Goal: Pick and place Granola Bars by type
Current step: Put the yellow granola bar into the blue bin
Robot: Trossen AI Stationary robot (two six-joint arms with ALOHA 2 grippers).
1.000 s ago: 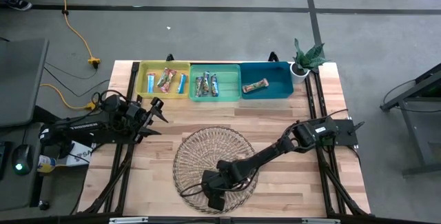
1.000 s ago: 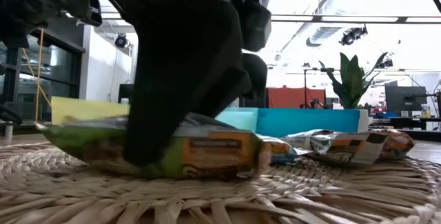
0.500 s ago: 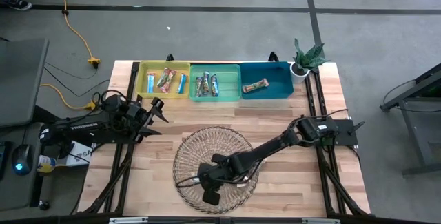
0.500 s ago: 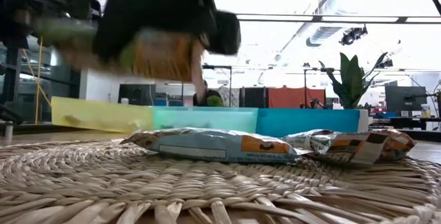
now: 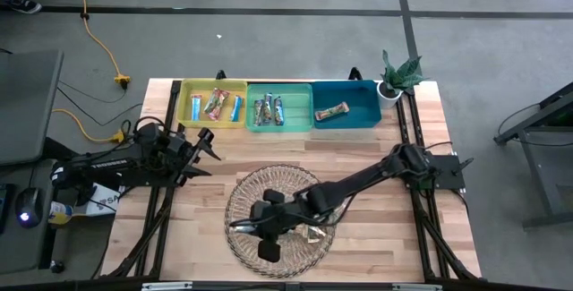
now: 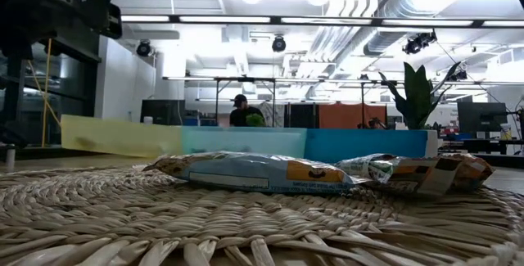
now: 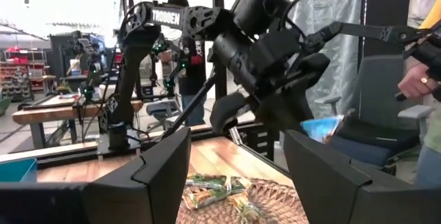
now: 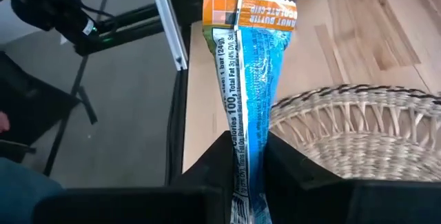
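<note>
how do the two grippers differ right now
The right gripper hangs over the wicker plate, while the left gripper sits off the plate, over bare table to its left. The right gripper is shut on a blue bar, which sticks out past its fingers; the left gripper is open and holds nothing. Both are dark two-finger grippers.

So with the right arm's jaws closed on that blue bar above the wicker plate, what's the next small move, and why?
Probably carry it toward the bins. The right gripper holds a blue-wrapped bar lifted clear of the wicker plate. The yellow bin and the green bin each seem to hold a blue-wrapped bar, so which one matches I cannot tell. The left gripper waits, open, beside the plate.
</note>
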